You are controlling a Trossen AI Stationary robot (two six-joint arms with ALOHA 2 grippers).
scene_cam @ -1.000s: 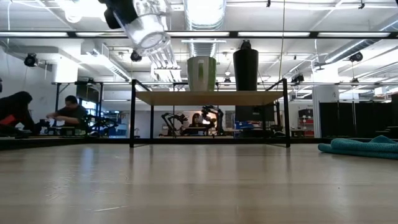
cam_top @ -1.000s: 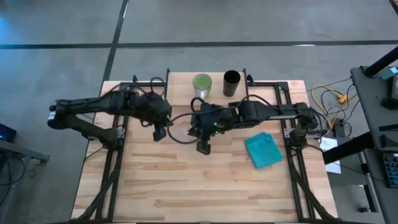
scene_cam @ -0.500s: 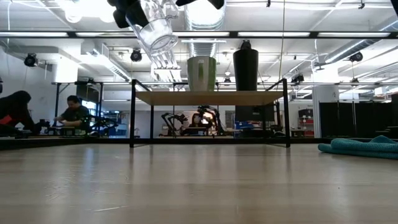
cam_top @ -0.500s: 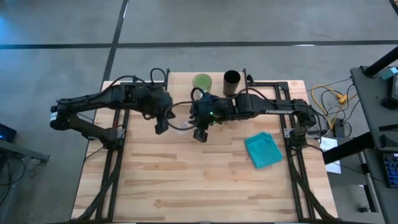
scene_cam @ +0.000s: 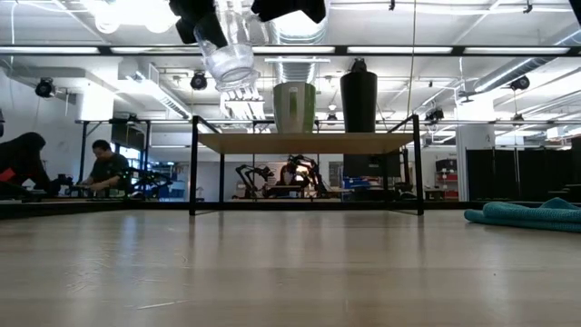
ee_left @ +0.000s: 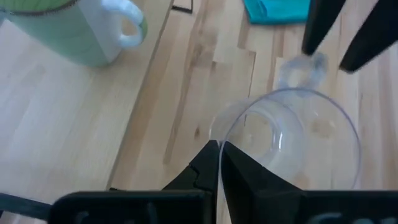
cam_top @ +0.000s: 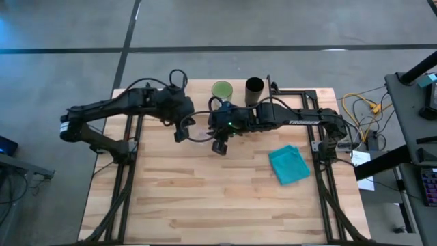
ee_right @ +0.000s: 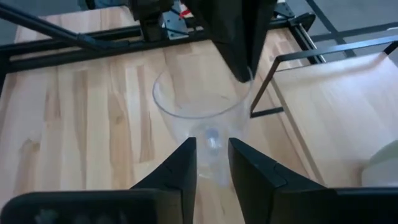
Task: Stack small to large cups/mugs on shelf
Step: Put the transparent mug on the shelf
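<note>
Above bare plank table, clear round glass cup (ee_left: 289,140), left tool (ee_left: 219,148) pinching rim

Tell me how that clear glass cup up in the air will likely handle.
Probably slippery and fragile: the glass cup is smooth and clear, and the left claw pinches only its thin rim. Hanging tilted, it may swivel in that pinch. The right claw near its handle isn't steadying it yet.
</note>
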